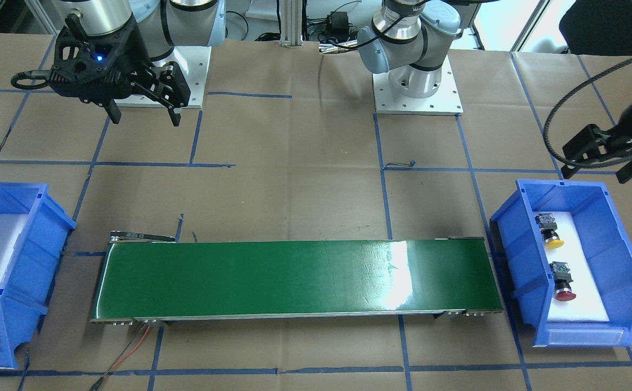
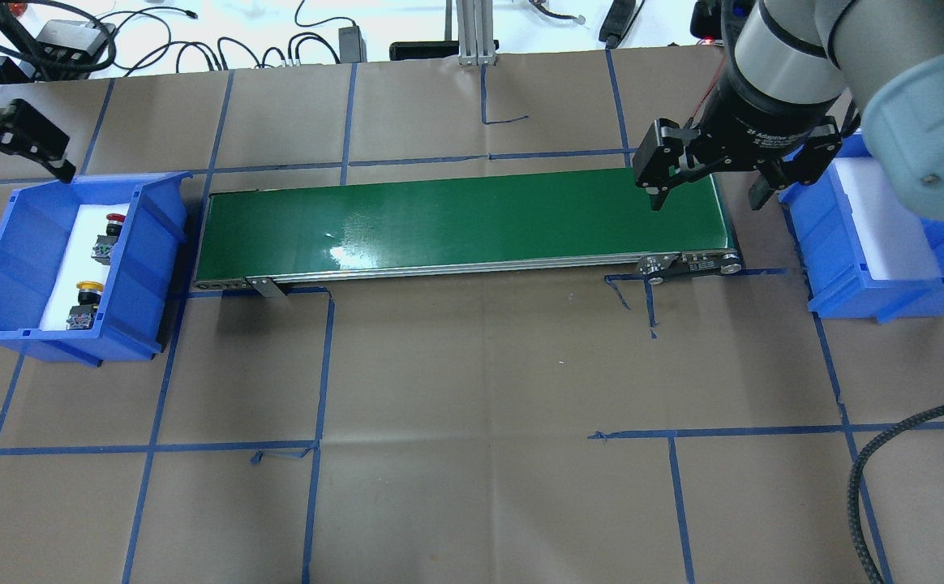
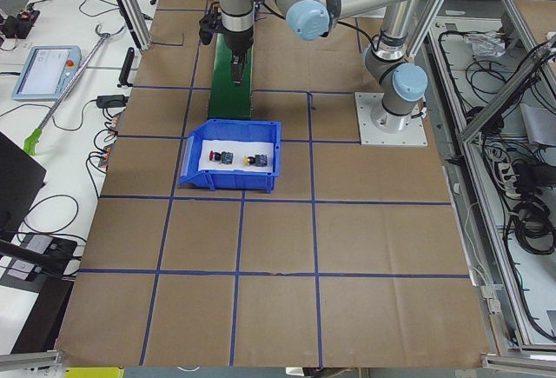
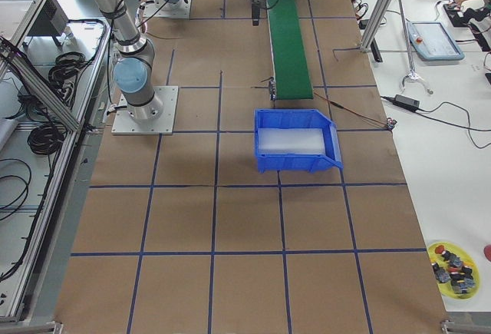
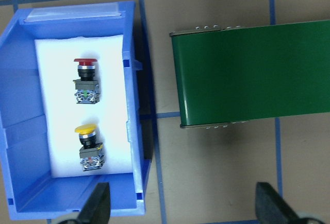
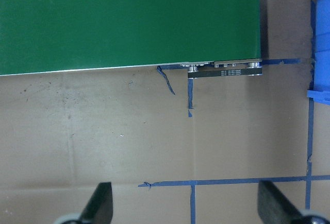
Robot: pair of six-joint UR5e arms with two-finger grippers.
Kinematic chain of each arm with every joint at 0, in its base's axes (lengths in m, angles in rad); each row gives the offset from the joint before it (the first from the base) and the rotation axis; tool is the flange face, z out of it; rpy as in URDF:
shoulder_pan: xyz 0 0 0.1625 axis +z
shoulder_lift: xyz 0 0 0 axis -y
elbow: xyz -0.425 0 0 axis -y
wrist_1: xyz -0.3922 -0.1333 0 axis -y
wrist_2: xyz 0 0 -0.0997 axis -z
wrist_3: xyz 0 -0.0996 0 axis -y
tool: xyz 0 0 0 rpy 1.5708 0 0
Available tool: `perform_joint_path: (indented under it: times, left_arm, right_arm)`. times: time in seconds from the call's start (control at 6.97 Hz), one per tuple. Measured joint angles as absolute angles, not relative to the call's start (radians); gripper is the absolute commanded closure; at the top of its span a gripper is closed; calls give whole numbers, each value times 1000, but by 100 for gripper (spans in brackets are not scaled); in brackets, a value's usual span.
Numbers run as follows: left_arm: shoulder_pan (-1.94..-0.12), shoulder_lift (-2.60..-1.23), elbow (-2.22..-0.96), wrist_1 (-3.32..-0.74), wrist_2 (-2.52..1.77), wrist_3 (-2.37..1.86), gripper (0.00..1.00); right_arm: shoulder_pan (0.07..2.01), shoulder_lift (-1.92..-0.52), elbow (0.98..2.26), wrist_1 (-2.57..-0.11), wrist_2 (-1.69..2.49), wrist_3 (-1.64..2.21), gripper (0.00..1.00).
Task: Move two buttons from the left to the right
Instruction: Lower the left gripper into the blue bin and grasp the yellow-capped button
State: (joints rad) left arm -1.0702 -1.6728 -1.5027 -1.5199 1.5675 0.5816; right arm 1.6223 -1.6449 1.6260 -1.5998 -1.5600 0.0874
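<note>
Blue plastic forms the left bin [image 2: 10, 259], which sits at the left end of the table [image 2: 472, 365] and holds both task items on a white foam pad [image 5: 56, 105]. We see the red-capped button [image 5: 85, 78] towards the bin's far wall and the yellow-capped button [image 5: 89, 148] towards its near wall. Each lies on its side with its cap pointing away from the robot, and the two are apart. Above them hangs the left gripper [image 5: 184, 198], jaws spread wide and empty, well clear of the rim. In the wrist view its centre line falls over bare table between bin and belt, not over a button. Next comes the green conveyor belt [image 2: 464, 215], which carries nothing. Over its right end hovers the right gripper [image 2: 707, 195], jaws likewise spread with nothing between them. At the table's right end stands the right bin [image 2: 845, 302], holding only a white liner [image 2: 877, 227].

We judge the task not yet begun, so the step in hand is the first pick. To do it well, we would shift the left gripper sideways until it centres over one button's black-grey body rather than the rounded cap, which we expect to slip. The fingers line up across the body's width, so little wrist turn seems needed. The pad is narrow, and narrowing the opening before descent should keep the belt-side finger off the bin's inner wall. We would then close gently, lift straight past the rim and set the button down at the belt's left end.
</note>
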Motion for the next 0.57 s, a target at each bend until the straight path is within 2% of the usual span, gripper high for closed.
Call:
perform_joint_path:
  times: [0.29, 0.57]
  left_arm:
    - [-942, -1687, -1553, -1469, 1564, 720, 0]
    - [-900, -1696, -1653, -1343, 1562, 767, 0]
  right_arm:
    - [1622, -1645, 1626, -1600, -1560, 87, 0]
    - [1623, -1645, 1626, -1599, -1559, 87, 0]
